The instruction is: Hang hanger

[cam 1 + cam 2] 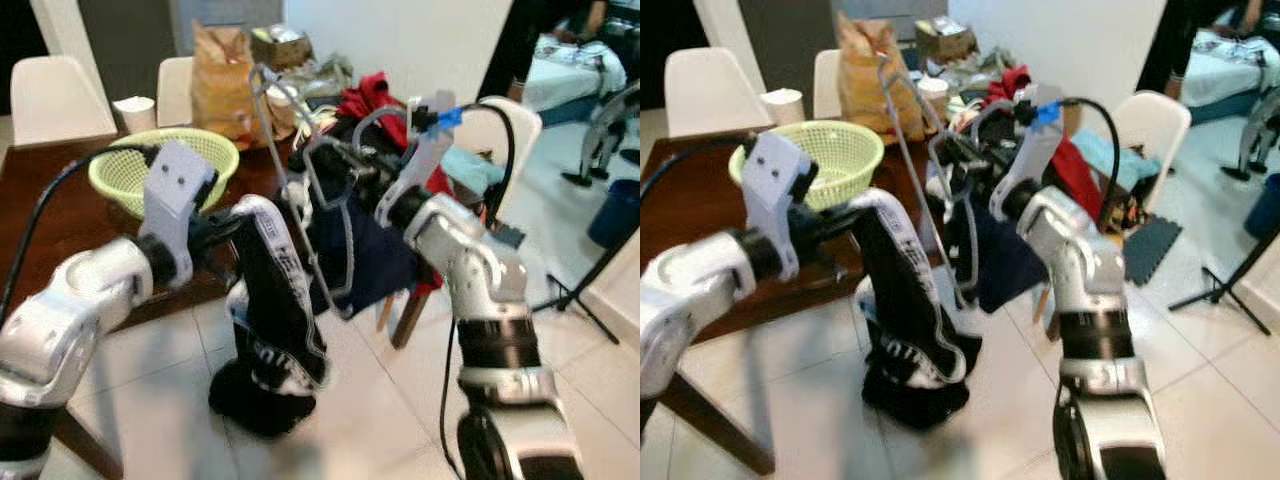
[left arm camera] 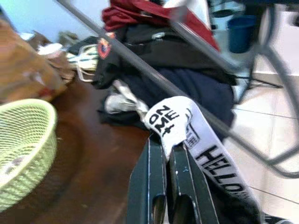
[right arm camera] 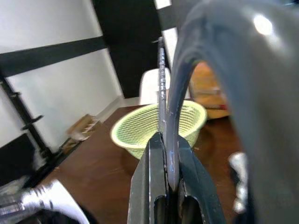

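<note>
The right wrist view shows what the head views blur: the right gripper (image 3: 169, 154) has its fingers clamped together on the grey wire of the hanger (image 3: 174, 116), with the green mesh basket (image 3: 156, 123) on the brown counter (image 3: 107, 172) beyond. The left wrist view shows the left gripper (image 2: 169, 154) with its fingers pressed together on a fold of the black-and-white garment (image 2: 187, 135), whose lettering reads clearly there.

In the left eye view the hanger (image 1: 330, 215) is held up in the air at the middle of the scene, above the counter's near right edge, and the garment (image 1: 275, 320) droops from the left gripper down to a heap on the tiled floor (image 1: 370, 400).

The hanger's hook is hard to trace against the clutter, and motion blur softens both arms.

Just behind the hanger lies a pile of dark and red clothes (image 1: 370, 130) on the counter's right end. A brown paper bag (image 1: 222, 80) stands far back, a white cup (image 1: 135, 113) to its left, white chairs (image 1: 55, 95) beyond, and a bed (image 1: 570, 75) at far right.
</note>
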Available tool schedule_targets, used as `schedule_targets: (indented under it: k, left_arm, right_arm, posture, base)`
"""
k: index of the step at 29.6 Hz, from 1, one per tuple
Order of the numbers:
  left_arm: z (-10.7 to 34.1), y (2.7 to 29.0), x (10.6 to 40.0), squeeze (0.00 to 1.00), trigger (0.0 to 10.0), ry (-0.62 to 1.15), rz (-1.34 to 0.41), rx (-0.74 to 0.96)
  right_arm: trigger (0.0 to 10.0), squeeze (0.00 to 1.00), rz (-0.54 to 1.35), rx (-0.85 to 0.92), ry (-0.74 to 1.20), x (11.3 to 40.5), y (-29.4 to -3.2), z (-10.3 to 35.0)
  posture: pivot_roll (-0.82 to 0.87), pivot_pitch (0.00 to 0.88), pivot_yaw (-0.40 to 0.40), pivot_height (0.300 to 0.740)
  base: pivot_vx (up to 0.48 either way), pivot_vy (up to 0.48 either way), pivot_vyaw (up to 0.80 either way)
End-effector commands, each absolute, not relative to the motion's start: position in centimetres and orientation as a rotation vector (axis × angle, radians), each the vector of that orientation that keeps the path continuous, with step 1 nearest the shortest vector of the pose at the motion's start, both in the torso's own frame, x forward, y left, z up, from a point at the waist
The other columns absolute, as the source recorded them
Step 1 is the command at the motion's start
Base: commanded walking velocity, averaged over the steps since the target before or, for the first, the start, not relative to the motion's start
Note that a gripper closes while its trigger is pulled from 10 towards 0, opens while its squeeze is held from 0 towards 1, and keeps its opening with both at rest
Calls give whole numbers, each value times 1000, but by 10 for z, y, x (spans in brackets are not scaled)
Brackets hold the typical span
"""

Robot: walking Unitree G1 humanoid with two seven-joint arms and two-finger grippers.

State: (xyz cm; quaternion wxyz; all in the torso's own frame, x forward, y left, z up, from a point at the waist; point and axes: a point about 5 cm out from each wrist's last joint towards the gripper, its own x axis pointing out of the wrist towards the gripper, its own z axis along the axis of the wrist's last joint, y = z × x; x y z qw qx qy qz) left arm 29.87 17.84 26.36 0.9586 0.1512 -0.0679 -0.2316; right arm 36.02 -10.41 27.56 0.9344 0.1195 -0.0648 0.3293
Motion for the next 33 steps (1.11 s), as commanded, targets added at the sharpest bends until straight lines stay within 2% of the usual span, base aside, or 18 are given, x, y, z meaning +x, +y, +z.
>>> schedule_targets:
  k: [1, 2, 8, 11, 12, 14, 15, 16, 17, 19, 21, 25, 33]
  left_arm:
    - [256, 183, 301, 0, 10000, -116, -429, 328]
    - [256, 183, 301, 0, 10000, -116, -429, 328]
    - [251, 178, 297, 0, 10000, -99, -511, 358]
    - [251, 178, 297, 0, 10000, -99, -511, 358]
    - [252, 176, 296, 0, 10000, -108, -532, 364]
    - [252, 176, 296, 0, 10000, -108, -532, 364]
    - [256, 175, 296, 0, 10000, -129, -563, 364]
    - [256, 175, 296, 0, 10000, -129, -563, 364]
    - [265, 175, 298, 0, 10000, -170, -591, 378]
    - [265, 175, 298, 0, 10000, -170, -591, 378]
    - [284, 182, 304, 0, 10000, -252, -593, 391]
    - [293, 191, 312, 0, 10000, -288, -553, 408]
    - [299, 197, 324, 0, 10000, -294, -510, 456]
  right_arm:
    - [10000, 0, 627, 191, -92, 361, -116, 263]
    - [10000, 0, 627, 191, -92, 361, -116, 263]
    - [10000, 0, 673, -66, -35, 354, -168, 256]
    - [10000, 0, 673, -66, -35, 354, -168, 256]
    - [10000, 0, 686, -101, -24, 351, -180, 257]
    - [10000, 0, 686, -101, -24, 351, -180, 257]
    - [10000, 0, 739, -125, -19, 341, -195, 260]
    - [10000, 0, 739, -125, -19, 341, -195, 260]
    - [10000, 0, 822, -129, -10, 326, -209, 262]
    - [10000, 0, 822, -129, -10, 326, -209, 262]
    - [10000, 0, 1015, -81, 5, 295, -219, 261]
    - [10000, 0, 1145, -43, 40, 276, -214, 255]
    - [10000, 0, 1223, -11, 64, 265, -212, 249]
  posture:
    - [-14, 0, -23, 740]
    - [-14, 0, -23, 740]
    - [-34, 0, -18, 740]
    - [-34, 0, -18, 740]
    - [-35, 0, -17, 740]
    - [-35, 0, -17, 740]
    - [-47, 0, -10, 740]
    - [-47, 0, -10, 740]
    - [-50, 0, -7, 740]
    - [-50, 0, -7, 740]
    - [-62, 0, -1, 740]
    - [-74, 0, 1, 740]
    - [-85, 0, 8, 740]
  base:
    - [0, 0, -788]
    - [0, 0, -788]
    - [0, 0, -785]
    - [0, 0, -788]
    - [0, 0, -788]
    - [0, 0, -788]
    - [0, 0, -788]
    - [0, 0, -788]
    - [0, 0, -788]
    - [0, 0, -788]
    - [0, 0, -778]
    - [0, 0, -773]
    - [0, 0, -769]
